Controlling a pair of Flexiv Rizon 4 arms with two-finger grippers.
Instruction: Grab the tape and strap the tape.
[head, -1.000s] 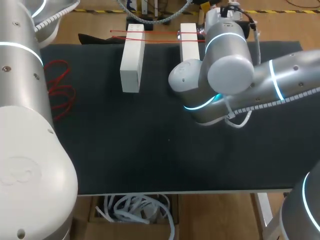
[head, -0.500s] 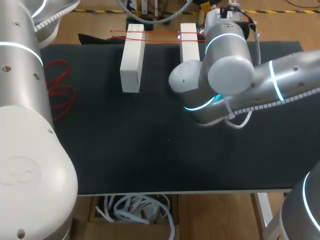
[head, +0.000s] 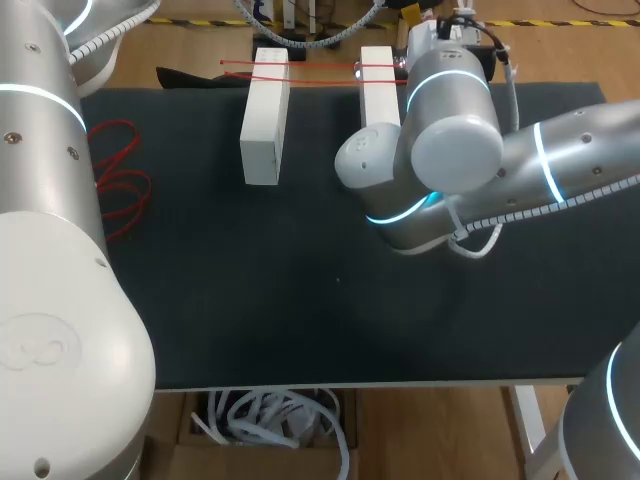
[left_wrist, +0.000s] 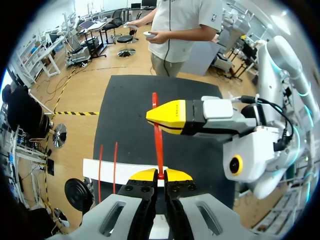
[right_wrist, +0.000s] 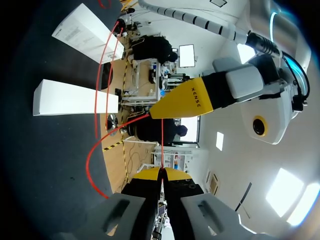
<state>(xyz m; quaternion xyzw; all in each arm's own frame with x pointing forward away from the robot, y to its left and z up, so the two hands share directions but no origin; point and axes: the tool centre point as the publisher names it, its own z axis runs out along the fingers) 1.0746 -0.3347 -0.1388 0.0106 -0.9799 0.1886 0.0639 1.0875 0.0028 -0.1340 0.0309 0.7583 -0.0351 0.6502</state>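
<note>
Two white blocks (head: 265, 115) (head: 377, 85) lie side by side on the black mat (head: 300, 280). A thin red tape (head: 310, 67) runs across their far ends. My right arm reaches over to the far end of the right block, and its wrist hides the gripper in the head view. In the left wrist view my left gripper (left_wrist: 160, 175) is shut on the red tape (left_wrist: 157, 135), which rises to my right gripper (left_wrist: 167, 116) just ahead. From the right wrist view, my right gripper (right_wrist: 162, 171) pinches the same tape (right_wrist: 161, 145), facing the left gripper (right_wrist: 187, 102).
Loose red tapes (head: 120, 180) lie in a tangle at the mat's left edge. A dark flat object (head: 190, 78) rests at the far left corner. My left arm's large white links fill the left side of the head view.
My right arm has shifted slightly to the left near the right block. Both grippers stay shut on the red tape.
</note>
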